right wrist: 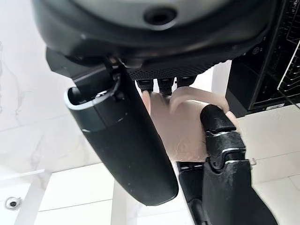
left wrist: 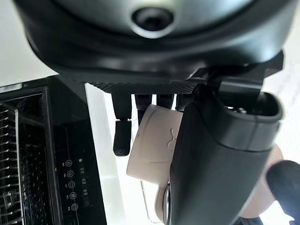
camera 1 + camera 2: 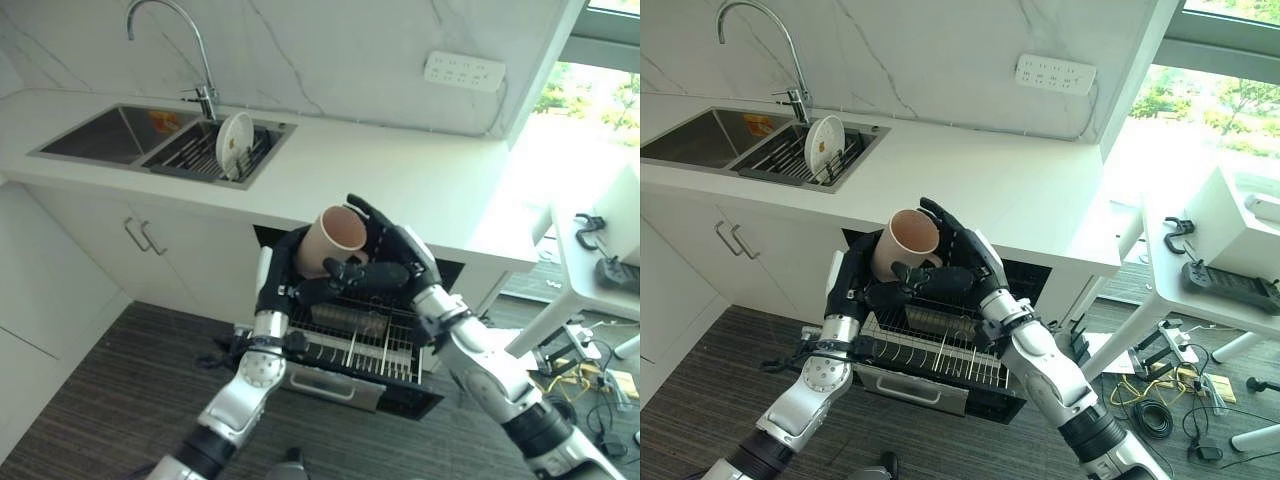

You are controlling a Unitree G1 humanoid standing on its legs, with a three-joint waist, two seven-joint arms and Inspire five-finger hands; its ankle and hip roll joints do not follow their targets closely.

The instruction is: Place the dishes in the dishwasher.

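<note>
1. Sink (image 3: 100,135): set into the counter (image 3: 400,185) at far left. A drying rack (image 3: 200,155) sits in its right basin and holds 1 white plate (image 3: 234,143) on edge. This plate is not yet loaded.

2. My left robot hand (image 3: 285,275): raised over the open dishwasher, fingers curled against the left side of the cup (image 3: 333,238). The left wrist view shows the cup wall lying against my fingers and thumb, so I read this robot hand as clamped on the cup.

3. Cup: beige, with a handle, held in the air by my left robot hand, mouth tilted up and toward the counter. It is above the dishwasher rack (image 3: 360,345), not touching it.

4. My right robot hand (image 3: 385,255): cupped round the right side of the cup, thumb lying across its front. The right wrist view shows fingers open around the cup near the handle. Not yet clamped on the cup.

5. Dishwasher rack: pulled out below the counter edge, wire tines exposed. 1 dark item appears to lie in it; I cannot identify it.

6. Progress, as judged: early. The dishwasher is open and the rack is out. The cup is in hand but not placed. Remaining: lower the cup into the rack, release it, then fetch the plate from the drying rack.
</note>
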